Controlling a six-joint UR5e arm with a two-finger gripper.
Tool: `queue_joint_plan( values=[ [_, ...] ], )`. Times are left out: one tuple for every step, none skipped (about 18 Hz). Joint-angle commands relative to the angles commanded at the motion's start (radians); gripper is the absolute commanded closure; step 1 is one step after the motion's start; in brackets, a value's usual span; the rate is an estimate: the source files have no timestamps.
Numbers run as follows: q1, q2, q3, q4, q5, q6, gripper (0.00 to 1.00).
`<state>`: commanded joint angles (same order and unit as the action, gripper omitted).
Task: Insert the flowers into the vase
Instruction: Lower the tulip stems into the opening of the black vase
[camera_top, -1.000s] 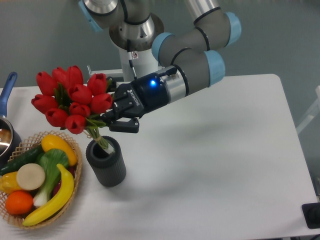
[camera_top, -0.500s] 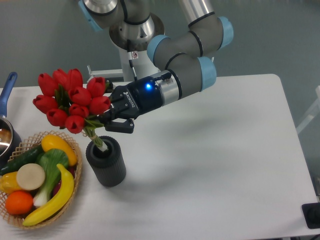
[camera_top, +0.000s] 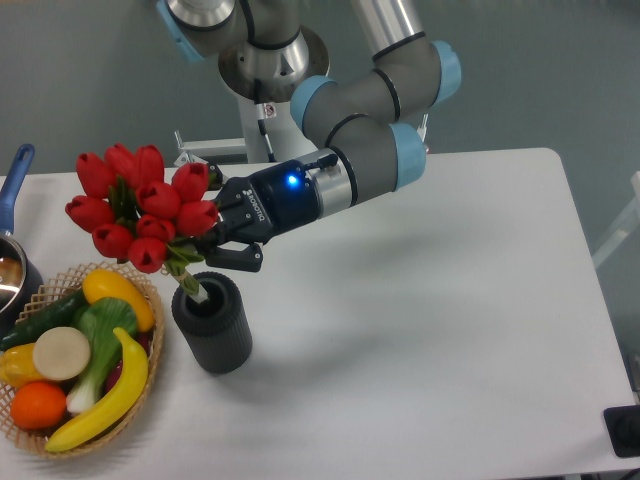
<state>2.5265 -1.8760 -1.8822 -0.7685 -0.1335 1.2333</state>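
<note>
A bunch of red tulip flowers tilts up and to the left, its green stems running down to the right. My gripper is shut on those stems just below the buds. The stem ends reach into the round mouth of the dark grey vase, which stands upright on the white table directly beneath the gripper. The lowest part of the stems is still visible at the vase's mouth.
A woven basket of fake produce sits just left of the vase, almost touching it. At the far left edge a pot with a blue handle shows. The robot base rises behind. A dark object lies at the bottom right corner.
The arm has swung slightly left and lowered, bringing the gripper closer over the vase. The bunch has tipped a little more upright and its stems sit deeper in the mouth.
</note>
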Motion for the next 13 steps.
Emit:
queue_joint_plan(
  values=[
    [0.0, -0.002, -0.003, 0.0, 0.003, 0.008, 0.73],
    [0.002, -0.012, -0.012, 0.0, 0.005, 0.026, 0.73],
    [0.002, -0.018, -0.018, 0.0, 0.005, 0.044, 0.73],
    [0.005, -0.02, -0.028, 0.0, 0.005, 0.066, 0.73],
    [0.005, -0.02, -0.034, 0.0, 0.005, 0.077, 0.73],
    [0.006, -0.021, -0.037, 0.0, 0.008, 0.077, 0.73],
    [0.006, -0.021, -0.037, 0.0, 0.011, 0.078, 0.73],
    [0.008, -0.025, -0.04, -0.002, 0.021, 0.078, 0.73],
    [0.008, -0.028, -0.044, 0.0, 0.032, 0.078, 0.73],
    [0.008, -0.031, -0.046, 0.0, 0.04, 0.078, 0.73],
    [0.009, -0.034, -0.055, 0.002, 0.04, 0.08, 0.73],
    [0.011, -0.037, -0.058, 0.002, 0.04, 0.084, 0.73],
    [0.011, -0.038, -0.066, 0.002, 0.04, 0.097, 0.73]
  ],
)
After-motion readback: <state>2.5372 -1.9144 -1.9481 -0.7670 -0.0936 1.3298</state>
